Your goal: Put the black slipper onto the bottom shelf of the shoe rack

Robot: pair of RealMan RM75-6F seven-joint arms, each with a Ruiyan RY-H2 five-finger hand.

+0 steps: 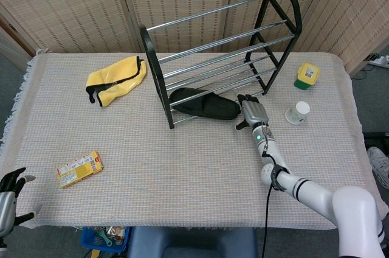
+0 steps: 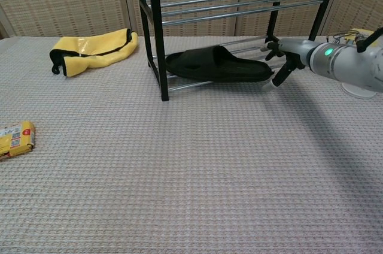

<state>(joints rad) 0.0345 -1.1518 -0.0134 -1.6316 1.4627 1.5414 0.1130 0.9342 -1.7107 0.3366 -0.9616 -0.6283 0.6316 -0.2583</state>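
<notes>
Chest view tells it best: the black slipper (image 2: 215, 66) lies along the bottom rails of the shoe rack (image 2: 157, 38), toe end towards the rack's near black post, heel end pointing at the right hand (image 2: 286, 57). That hand sits just beside the heel, fingers spread apart and holding nothing; whether a fingertip touches the sole edge, I cannot tell from either camera. From the head view, the slipper (image 1: 203, 105) rests on the lowest pair of bars with its front side reaching the rack's outer rail, so I judge the placing step as good as done and the release made.

What the next move calls for, by my reading: draw the right hand (image 1: 251, 113) clear, straight back off the rack, without catching the heel and dragging the slipper off the rails. A small nudge inward might seat it deeper.

Left hand (image 1: 10, 200) shows at the table's near corner, fingers apart, empty, well away from the action.

Around the scene: a yellow slipper (image 1: 116, 79) lies left of the rack, a snack packet (image 1: 79, 168) near the left front, a white cup (image 1: 297, 112) and a yellow-green tub (image 1: 307, 76) right of the rack. The cup stands near the arm's way out, so watch that.
</notes>
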